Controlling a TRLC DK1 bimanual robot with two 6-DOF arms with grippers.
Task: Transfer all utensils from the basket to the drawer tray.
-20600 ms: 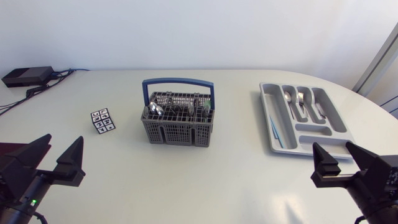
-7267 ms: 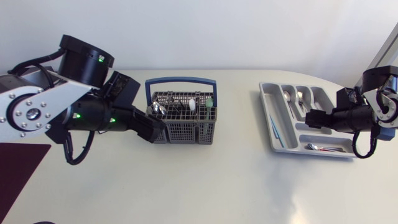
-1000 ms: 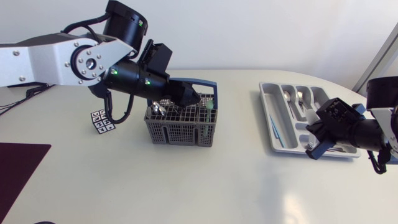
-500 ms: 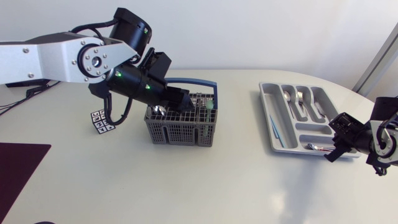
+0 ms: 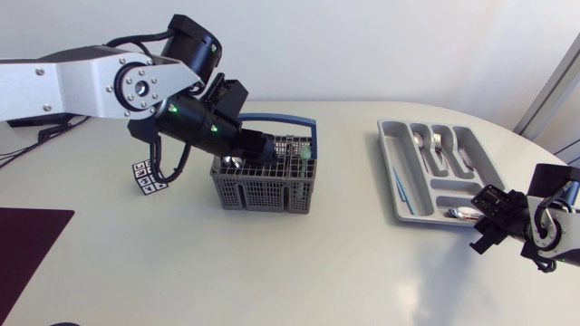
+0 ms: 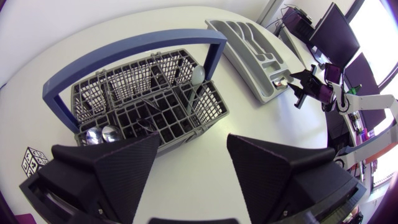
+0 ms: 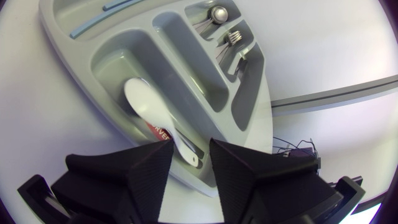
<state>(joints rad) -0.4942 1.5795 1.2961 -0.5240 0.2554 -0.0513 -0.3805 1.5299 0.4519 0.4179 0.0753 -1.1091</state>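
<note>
Near the middle of the table (image 5: 299, 272), the grey basket (image 5: 263, 190) with a blue handle (image 5: 294, 119) is seen standing upright. Utensils are kept in its cells: a white spoon (image 6: 198, 74) close to the handle and two shiny spoons (image 6: 101, 134) at one end. The left tool (image 6: 193, 137) is held right over the basket, and its fingers are spread wide with nothing between them. Well apart from the basket, the grey drawer tray (image 5: 450, 187) is laid flat at the right side of the table. A metal spoon (image 7: 217, 14) and a fork (image 7: 233, 38) are laid in its long slots, a thin blue thing (image 7: 93, 26) in the slim slot, and a second white spoon (image 7: 146, 107) with a red mark in the short cross slot. The right tool (image 7: 191, 146) is held just beside the tray's near corner, and its fingers are parted with nothing gripped. A small marked cube (image 5: 149, 177) is set near the basket, on its left
</note>
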